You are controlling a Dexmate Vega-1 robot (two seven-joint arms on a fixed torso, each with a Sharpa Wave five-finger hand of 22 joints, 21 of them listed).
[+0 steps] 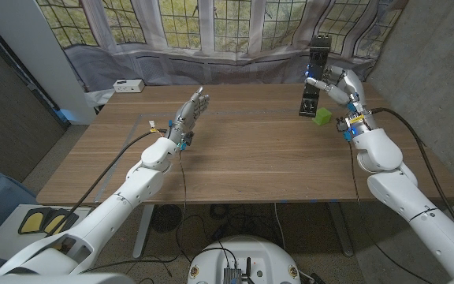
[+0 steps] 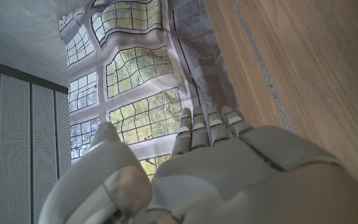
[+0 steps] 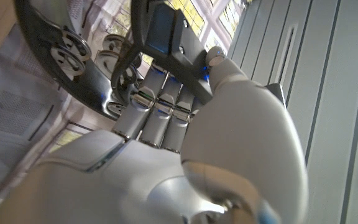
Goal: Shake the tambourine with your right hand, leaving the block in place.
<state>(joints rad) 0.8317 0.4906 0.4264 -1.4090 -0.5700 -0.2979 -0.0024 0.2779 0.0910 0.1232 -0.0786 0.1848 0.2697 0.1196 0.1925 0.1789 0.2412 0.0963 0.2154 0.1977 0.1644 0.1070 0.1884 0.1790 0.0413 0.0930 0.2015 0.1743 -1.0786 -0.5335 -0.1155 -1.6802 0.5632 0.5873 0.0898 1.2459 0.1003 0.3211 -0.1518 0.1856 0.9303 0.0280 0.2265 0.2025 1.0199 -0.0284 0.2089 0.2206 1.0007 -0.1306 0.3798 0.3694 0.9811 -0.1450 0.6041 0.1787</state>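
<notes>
The left arm reaches in from the near left corner across the table, its white forearm rising to a wrist ringed with blue and yellow fittings. The grey left hand (image 1: 190, 110) stands raised off the surface, palm upright, its fingers (image 2: 199, 129) straight, close together and empty, thumb held apart. The right arm comes in from the near right corner, bends at the elbow and lifts toward the far right side. The white right hand (image 1: 339, 85) is held high, its fingers (image 3: 153, 109) curled around a black-framed tambourine (image 3: 73, 59), gripping it above the table.
</notes>
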